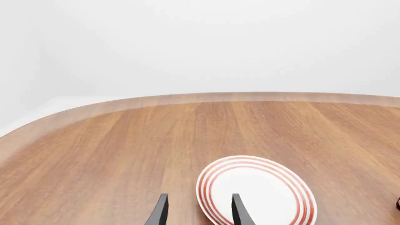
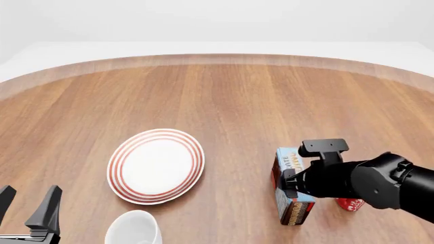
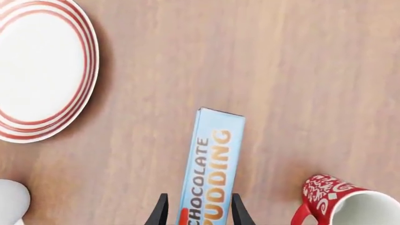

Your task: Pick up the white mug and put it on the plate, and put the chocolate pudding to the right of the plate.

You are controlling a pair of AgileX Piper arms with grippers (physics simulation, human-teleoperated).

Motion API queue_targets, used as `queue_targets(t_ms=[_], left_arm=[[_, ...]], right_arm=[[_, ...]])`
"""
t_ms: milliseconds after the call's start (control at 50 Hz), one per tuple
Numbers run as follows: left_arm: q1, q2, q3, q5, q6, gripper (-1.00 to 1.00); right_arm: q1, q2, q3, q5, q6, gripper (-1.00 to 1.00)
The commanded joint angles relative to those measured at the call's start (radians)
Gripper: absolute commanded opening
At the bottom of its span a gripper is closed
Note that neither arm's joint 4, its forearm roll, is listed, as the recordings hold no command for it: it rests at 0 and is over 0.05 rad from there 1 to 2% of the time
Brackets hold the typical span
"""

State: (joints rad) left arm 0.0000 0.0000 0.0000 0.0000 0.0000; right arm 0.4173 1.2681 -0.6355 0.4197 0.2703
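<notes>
The chocolate pudding (image 2: 291, 195) lies on the table right of the plate (image 2: 156, 165), its light blue lettered face (image 3: 209, 164) up. My right gripper (image 3: 200, 213) is open, with one finger on each side of the carton's near end and a small gap to it. The white mug (image 2: 133, 229) stands upright just in front of the plate, and only its edge (image 3: 12, 199) shows in the right wrist view. My left gripper (image 2: 27, 203) is open and empty at the near left, left of the mug. In the left wrist view the plate (image 1: 256, 192) lies just past that gripper (image 1: 198, 215).
A red mug with a white pattern (image 3: 350, 201) stands close to the right of the pudding carton, and my right arm (image 2: 379, 185) partly hides this mug (image 2: 350, 204) in the front view. The table's curved far edge (image 2: 217, 58) runs across the back.
</notes>
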Motion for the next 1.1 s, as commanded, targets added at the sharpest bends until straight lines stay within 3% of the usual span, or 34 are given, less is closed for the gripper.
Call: queue_targets(t_ms=[20,360,700,720,1100], left_arm=[[0.0,0.0,0.0,0.0,0.0,1.0],[0.0,0.0,0.0,0.0,0.0,1.0],[0.0,0.0,0.0,0.0,0.0,1.0],[0.0,0.0,0.0,0.0,0.0,1.0],[0.0,0.0,0.0,0.0,0.0,1.0]], right_arm=[[0.022,0.025,0.03,-0.035,0.037,1.0],[0.045,0.065,0.075,-0.086,0.074,1.0],[0.041,0.09,0.094,-0.112,0.077,1.0],[0.039,0.089,0.093,-0.112,0.076,-1.0],[0.024,0.005,0.035,-0.051,0.023,-1.0]])
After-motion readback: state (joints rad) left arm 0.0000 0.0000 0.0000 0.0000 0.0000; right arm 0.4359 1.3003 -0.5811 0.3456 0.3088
